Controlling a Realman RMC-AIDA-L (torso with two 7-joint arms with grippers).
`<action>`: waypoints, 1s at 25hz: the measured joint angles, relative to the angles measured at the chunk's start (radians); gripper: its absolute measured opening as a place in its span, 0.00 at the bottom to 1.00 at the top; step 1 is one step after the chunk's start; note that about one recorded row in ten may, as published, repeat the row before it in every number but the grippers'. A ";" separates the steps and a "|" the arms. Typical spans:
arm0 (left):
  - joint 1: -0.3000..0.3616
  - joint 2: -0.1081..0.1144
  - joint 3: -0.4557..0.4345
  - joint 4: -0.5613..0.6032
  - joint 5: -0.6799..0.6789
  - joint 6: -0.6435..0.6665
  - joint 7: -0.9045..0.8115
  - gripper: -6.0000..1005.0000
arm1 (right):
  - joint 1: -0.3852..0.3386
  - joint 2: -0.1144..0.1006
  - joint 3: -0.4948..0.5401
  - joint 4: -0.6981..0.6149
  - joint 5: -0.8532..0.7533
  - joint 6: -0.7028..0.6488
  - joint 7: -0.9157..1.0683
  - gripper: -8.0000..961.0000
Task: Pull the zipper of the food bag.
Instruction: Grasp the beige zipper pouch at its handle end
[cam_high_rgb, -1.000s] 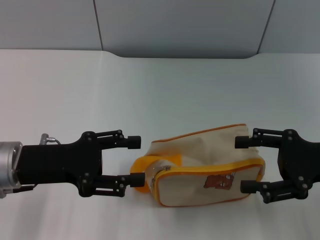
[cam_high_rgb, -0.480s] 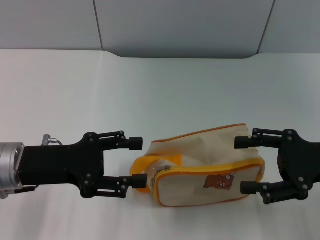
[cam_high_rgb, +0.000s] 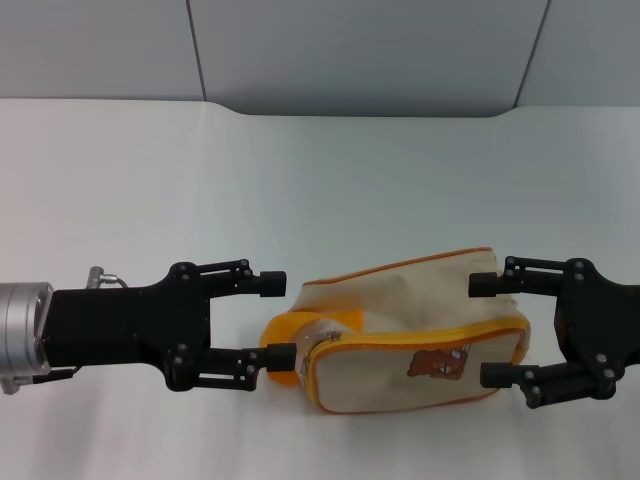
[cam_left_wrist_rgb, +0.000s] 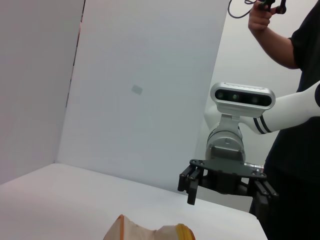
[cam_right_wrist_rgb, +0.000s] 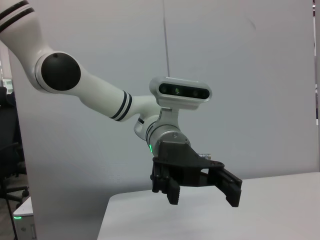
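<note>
Left gripper (cam_high_rgb: 276, 316) sits at the handle end of the food bag (cam_high_rgb: 405, 330), jaws spread wide and holding nothing; its lower fingertip is just against the orange loop handle (cam_high_rgb: 296, 335), the upper one clear of the canvas. Right gripper (cam_high_rgb: 490, 329) brackets the opposite end, also spread and empty, its two fingertips standing on either side of the bag's far corner; whether they touch the fabric I cannot tell. The bag lies on the white table (cam_high_rgb: 320, 180) between the two arms, long axis running left to right, bear picture (cam_high_rgb: 438, 365) facing me. The zipper (cam_high_rgb: 400, 340) runs along the near top edge, same axis as the bag, and its small silver pull tab (cam_high_rgb: 327, 342) lies at the left end, just beside the left gripper's lower fingertip and well apart from the right gripper. My read: the left arm is the nearer one for the tab, the pull must go rightward along the strip, and the right gripper is placed to pin the far end. Count: one bag, one zipper, one pull tab, one loop handle, two grippers. A person (cam_left_wrist_rgb: 292, 100) stands behind the rig in the left wrist view.
</note>
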 joint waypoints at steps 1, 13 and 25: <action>0.000 0.000 0.000 0.000 0.000 0.000 0.000 0.79 | 0.000 0.000 0.000 0.000 0.000 0.000 0.000 0.86; 0.007 -0.001 0.000 0.000 0.000 -0.009 0.001 0.76 | -0.001 0.000 0.000 -0.004 0.000 -0.001 -0.001 0.85; 0.024 -0.014 0.000 -0.019 0.055 -0.071 0.002 0.74 | -0.001 -0.003 0.008 -0.002 0.000 0.007 0.000 0.85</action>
